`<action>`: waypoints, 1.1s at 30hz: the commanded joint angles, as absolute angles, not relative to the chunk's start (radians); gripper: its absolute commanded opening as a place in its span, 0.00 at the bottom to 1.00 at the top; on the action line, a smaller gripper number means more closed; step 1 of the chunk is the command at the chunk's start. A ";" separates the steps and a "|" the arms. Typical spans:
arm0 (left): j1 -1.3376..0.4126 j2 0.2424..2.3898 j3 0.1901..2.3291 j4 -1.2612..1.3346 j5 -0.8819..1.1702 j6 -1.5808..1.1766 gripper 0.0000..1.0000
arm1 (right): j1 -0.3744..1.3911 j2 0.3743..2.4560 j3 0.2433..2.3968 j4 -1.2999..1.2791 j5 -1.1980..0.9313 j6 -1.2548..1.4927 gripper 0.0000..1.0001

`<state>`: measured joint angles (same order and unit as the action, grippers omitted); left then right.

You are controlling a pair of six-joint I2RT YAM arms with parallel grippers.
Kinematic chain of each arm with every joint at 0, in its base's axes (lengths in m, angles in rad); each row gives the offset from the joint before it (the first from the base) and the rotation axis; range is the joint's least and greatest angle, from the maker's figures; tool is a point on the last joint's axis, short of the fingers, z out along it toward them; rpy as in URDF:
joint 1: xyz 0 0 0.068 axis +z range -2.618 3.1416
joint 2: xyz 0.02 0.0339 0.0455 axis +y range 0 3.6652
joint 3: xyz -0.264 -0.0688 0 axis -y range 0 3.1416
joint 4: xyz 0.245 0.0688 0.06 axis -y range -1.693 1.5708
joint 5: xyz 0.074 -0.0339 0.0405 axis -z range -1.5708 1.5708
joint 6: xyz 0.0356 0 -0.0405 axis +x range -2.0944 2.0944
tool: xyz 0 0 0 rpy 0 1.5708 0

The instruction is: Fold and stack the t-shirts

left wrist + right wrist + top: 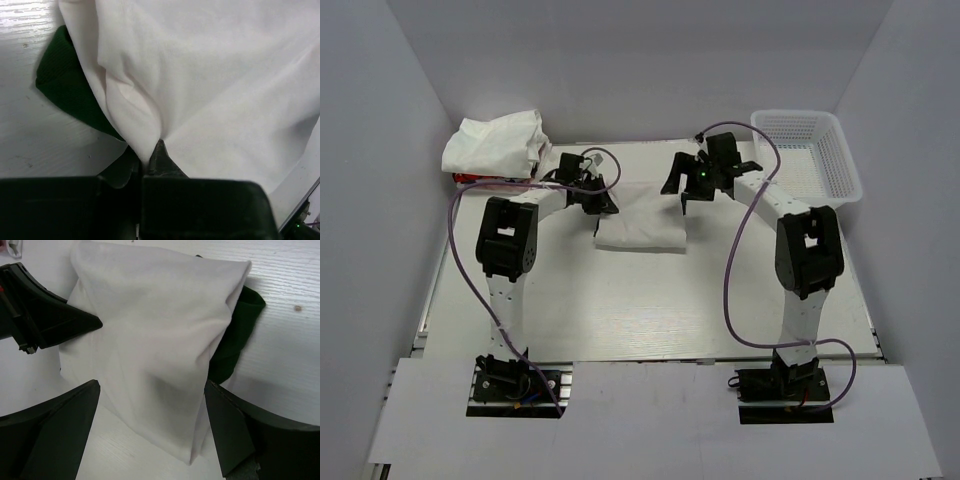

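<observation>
A folded off-white t-shirt [642,230] lies mid-table. My left gripper [604,204] is at its left edge, jaws shut on a pinched fold of the white cloth [145,115]; the gripper [152,152] hides the pinched spot. A dark green part [67,90] sticks out from under the shirt. My right gripper [686,192] is open over the shirt's far right corner, with the shirt [150,340] and a green part [236,335] between and beyond its spread fingers [55,435]. Folded white shirts [495,143] are piled on a red one [468,180] at the back left.
A white plastic mesh basket [832,150] stands at the back right. White walls close in the table on the left, back and right. Purple cables loop from both arms. The left gripper's body shows in the right wrist view [45,315].
</observation>
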<state>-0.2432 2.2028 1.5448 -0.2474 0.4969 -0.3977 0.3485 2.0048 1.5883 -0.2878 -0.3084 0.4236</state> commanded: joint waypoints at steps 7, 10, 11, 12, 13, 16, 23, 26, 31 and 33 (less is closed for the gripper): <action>-0.244 1.993 1.641 -0.376 0.267 -0.114 0.00 | 0.327 1.764 1.415 -0.249 -0.213 0.420 0.91; -0.244 1.889 1.631 -0.376 0.172 -0.002 0.00 | 0.327 1.703 1.329 -0.224 -0.141 0.390 0.91; -0.244 1.867 1.631 -0.376 0.128 0.026 0.00 | 0.327 1.695 1.312 -0.218 -0.099 0.388 0.91; -0.235 1.847 1.631 -0.376 0.100 0.053 0.00 | 0.325 1.689 1.293 -0.235 -0.080 0.384 0.91; -0.235 1.833 1.631 -0.376 0.063 0.108 0.00 | 0.324 1.678 1.290 -0.247 -0.033 0.374 0.91; -0.235 1.807 1.676 -0.399 -0.086 0.222 0.00 | 0.324 1.661 1.267 -0.288 0.039 0.370 0.91; -0.215 1.810 1.796 -0.390 -0.264 0.446 0.00 | 0.324 1.632 1.226 -0.302 0.060 0.364 0.91; -0.189 1.847 1.891 -0.390 -0.288 0.506 0.00 | 0.322 1.631 1.226 -0.305 0.061 0.365 0.91; -0.137 1.933 2.101 -0.449 -0.308 0.571 0.00 | 0.324 1.638 1.239 -0.321 0.049 0.367 0.91; -0.111 1.943 2.127 -0.437 -0.308 0.581 0.00 | 0.324 1.643 1.252 -0.330 0.048 0.365 0.91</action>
<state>-0.1459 1.9598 2.0533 -0.4652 -0.2729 0.5175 0.3275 1.6749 1.2266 -0.3157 0.0353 0.3809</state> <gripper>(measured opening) 0.168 0.907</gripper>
